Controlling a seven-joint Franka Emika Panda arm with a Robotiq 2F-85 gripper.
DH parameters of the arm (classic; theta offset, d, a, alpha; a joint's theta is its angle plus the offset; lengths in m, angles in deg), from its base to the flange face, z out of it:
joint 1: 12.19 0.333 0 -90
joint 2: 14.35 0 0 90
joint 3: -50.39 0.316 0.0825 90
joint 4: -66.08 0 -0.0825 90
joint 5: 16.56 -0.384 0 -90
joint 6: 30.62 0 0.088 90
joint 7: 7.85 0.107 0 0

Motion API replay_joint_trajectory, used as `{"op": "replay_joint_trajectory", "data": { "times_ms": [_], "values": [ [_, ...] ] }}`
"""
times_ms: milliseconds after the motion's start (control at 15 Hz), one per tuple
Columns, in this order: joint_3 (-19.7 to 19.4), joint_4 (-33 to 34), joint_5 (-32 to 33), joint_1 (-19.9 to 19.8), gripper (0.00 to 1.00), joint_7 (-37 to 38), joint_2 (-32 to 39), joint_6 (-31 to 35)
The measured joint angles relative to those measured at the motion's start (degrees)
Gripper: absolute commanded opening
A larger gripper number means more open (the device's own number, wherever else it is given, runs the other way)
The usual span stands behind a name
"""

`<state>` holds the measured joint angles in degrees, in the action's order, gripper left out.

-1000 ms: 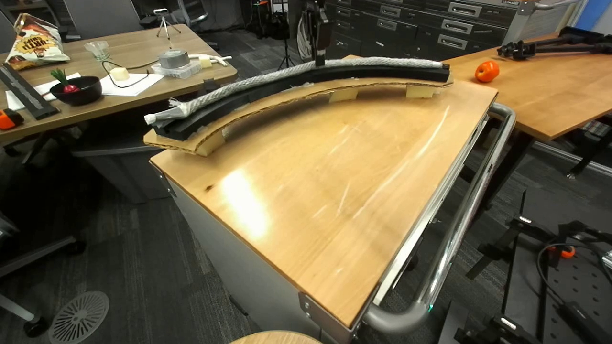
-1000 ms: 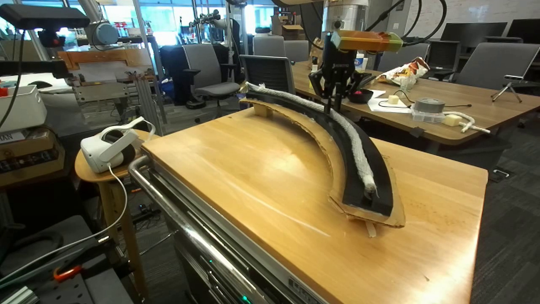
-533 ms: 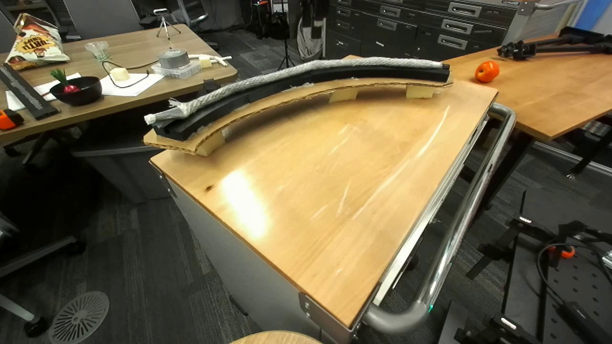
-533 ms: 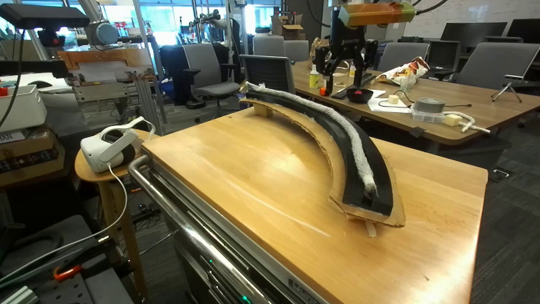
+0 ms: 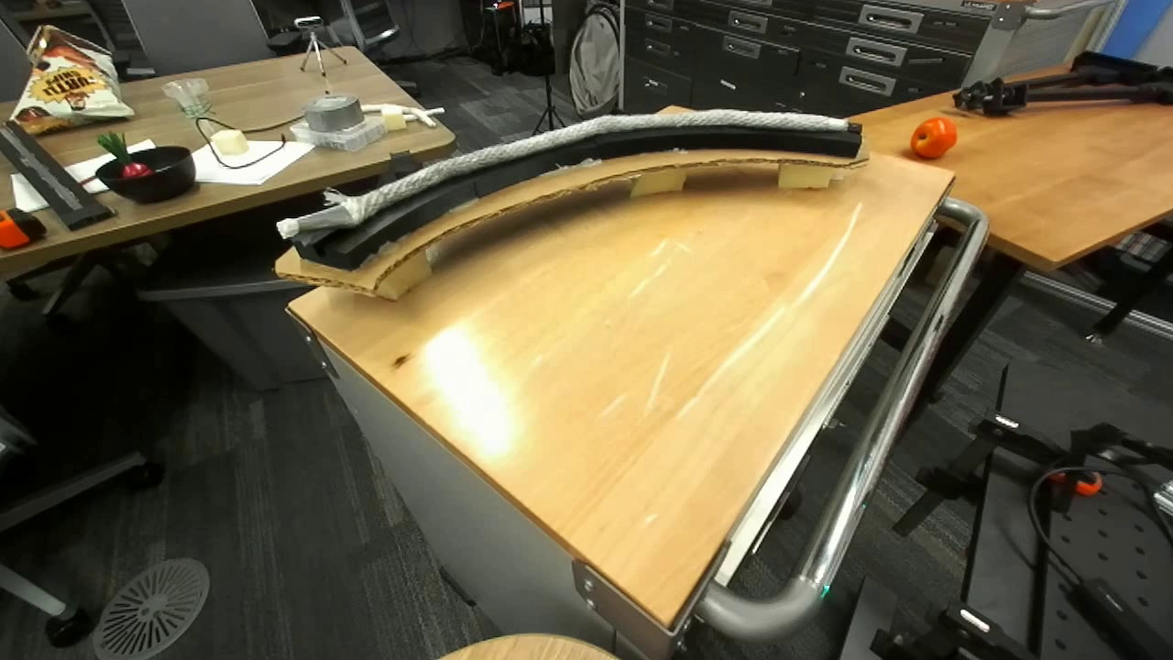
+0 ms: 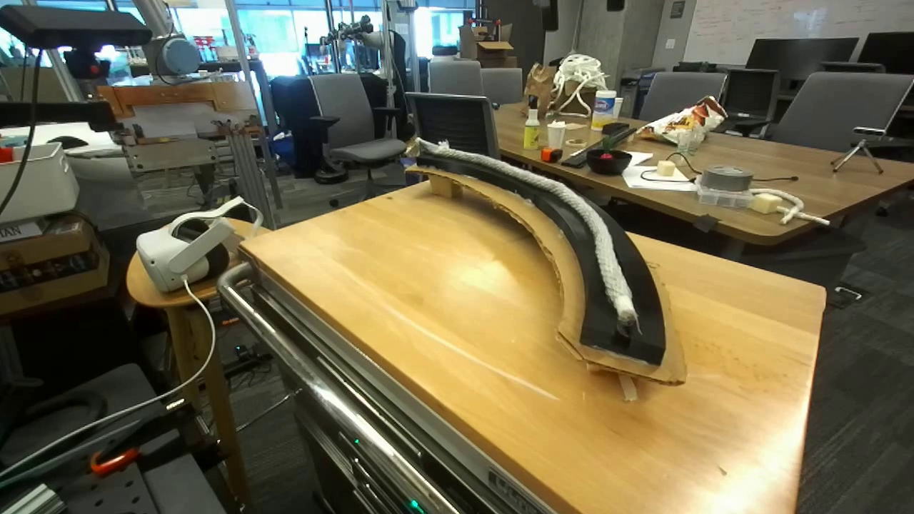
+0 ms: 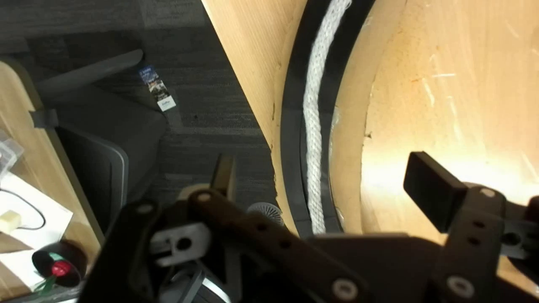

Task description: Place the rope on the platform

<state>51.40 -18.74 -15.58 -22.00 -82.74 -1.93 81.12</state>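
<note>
1. A pale rope [image 6: 608, 263] is lying lengthwise on the black, arc-shaped platform [image 6: 640, 289], bending with its curve, presumably so that the platform is supporting most of its length.
2. Pale blocks [image 5: 658, 182] are propping the cardboard base [image 7: 347, 139] clear of the wooden tabletop [image 5: 641, 321], raising the platform.
3. In the wrist view, the gripper [image 7: 324, 179] is hanging with fingers parted wide, grasping nothing, likely because the rope is already sitting where the task is asking.
</note>
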Motion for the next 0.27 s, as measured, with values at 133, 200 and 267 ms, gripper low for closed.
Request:
{"op": "replay_joint_trajectory", "data": {
  "times_ms": [133, 200, 267],
  "values": [
    [-0.6, -3.9, -1.5, -0.2, 1.0, -2.0, -5.6, 0.0],
    [-0.8, -5.5, -1.7, -0.2, 1.0, -2.4, -7.6, 0.0],
    [-0.9, -6.8, -1.8, -0.2, 1.0, -2.6, -9.0, 0.0]
  ]
}}
